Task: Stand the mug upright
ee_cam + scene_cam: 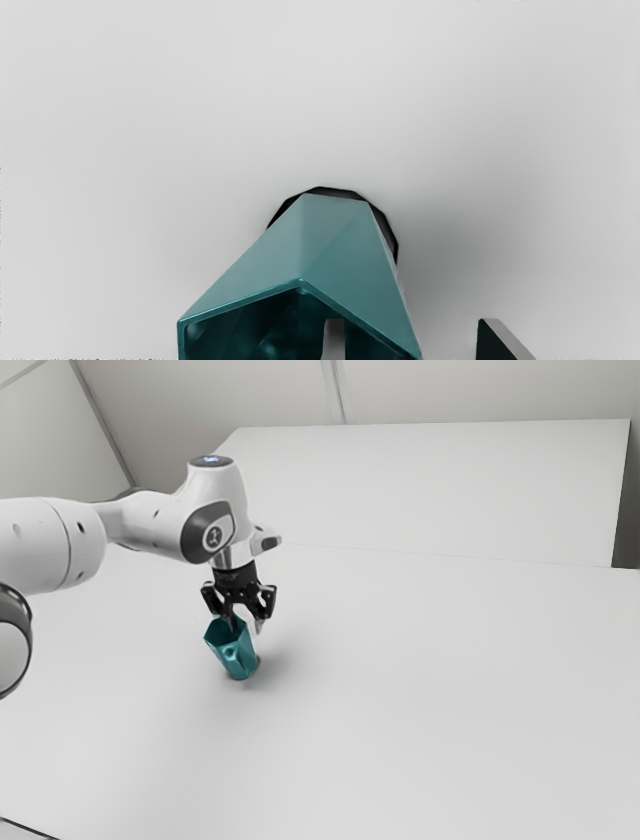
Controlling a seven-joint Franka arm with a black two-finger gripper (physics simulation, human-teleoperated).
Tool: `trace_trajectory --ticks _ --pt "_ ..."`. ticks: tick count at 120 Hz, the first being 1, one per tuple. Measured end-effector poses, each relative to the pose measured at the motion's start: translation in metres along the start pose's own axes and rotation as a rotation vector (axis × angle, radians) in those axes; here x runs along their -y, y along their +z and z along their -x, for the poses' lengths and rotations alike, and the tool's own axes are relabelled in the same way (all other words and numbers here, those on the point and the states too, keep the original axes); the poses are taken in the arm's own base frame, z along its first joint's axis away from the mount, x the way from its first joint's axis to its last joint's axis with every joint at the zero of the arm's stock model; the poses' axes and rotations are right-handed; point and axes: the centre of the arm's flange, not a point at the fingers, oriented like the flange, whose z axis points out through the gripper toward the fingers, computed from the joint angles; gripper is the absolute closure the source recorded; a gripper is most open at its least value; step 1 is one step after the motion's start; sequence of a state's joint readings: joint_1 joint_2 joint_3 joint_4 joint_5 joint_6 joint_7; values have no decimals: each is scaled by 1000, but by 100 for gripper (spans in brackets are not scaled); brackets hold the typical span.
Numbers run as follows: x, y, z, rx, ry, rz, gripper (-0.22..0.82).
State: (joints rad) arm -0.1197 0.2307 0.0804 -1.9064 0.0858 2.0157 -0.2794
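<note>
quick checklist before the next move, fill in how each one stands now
1. Mug upright: not ok, it leans.
2. One finger inside the mug: ok.
3. Other finger outside it: ok.
4. Gripper shut on the mug's wall: not ok, a gap shows by the outer finger.
5. Mug's base touching the table: cannot tell.

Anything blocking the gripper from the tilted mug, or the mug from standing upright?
Nothing visible stands between the gripper and the mug: one finger is inside its mouth, the other outside, the mug's wall between. Nor does anything visible block standing it up on the table.
</note>
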Motion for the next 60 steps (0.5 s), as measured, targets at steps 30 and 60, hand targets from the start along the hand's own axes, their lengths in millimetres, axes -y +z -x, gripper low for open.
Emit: trace_trajectory --ticks 30,60 --pt "4 -67 14 -88 -7 51 12" --pt "24 -208 26 -239 75 79 4"
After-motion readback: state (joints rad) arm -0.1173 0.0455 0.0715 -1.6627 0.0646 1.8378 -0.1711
